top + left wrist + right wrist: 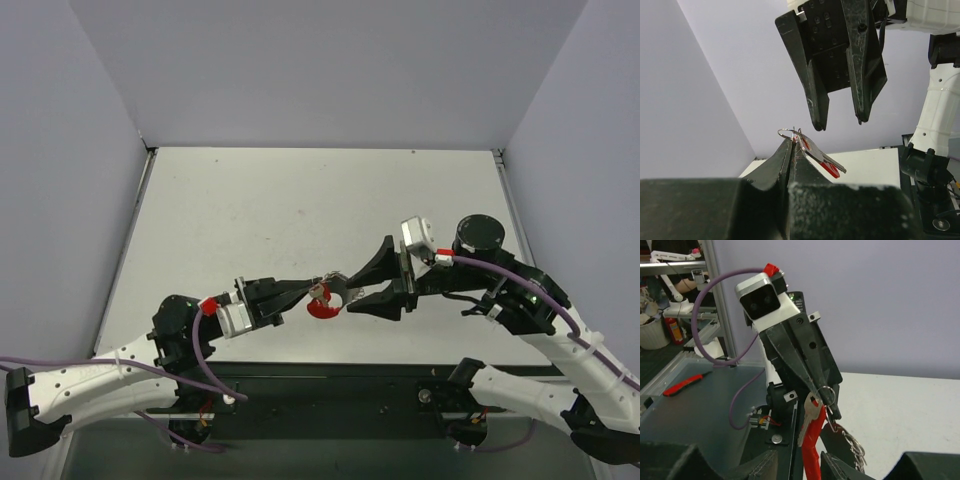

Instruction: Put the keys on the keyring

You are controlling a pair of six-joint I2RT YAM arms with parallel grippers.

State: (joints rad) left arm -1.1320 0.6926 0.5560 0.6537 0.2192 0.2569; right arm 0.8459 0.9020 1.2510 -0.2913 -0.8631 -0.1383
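White surface (300, 200) lies below. Left fingers (775, 172) clamp shut on the keyring (322, 310), presenting it mid-air; the key (821, 159) hangs alongside. Right fingers (812, 90) stand apart, empty, aligned to grasp it.

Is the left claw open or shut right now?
Shut: the left claw has its fingers meeting at the tips, pinching the little ring that the key hangs from.

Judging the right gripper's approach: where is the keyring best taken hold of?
Probably the thick red arc, hanging free below the shut left gripper: come from the right arm's side, jaws across it. The chain-like band dangles loose.
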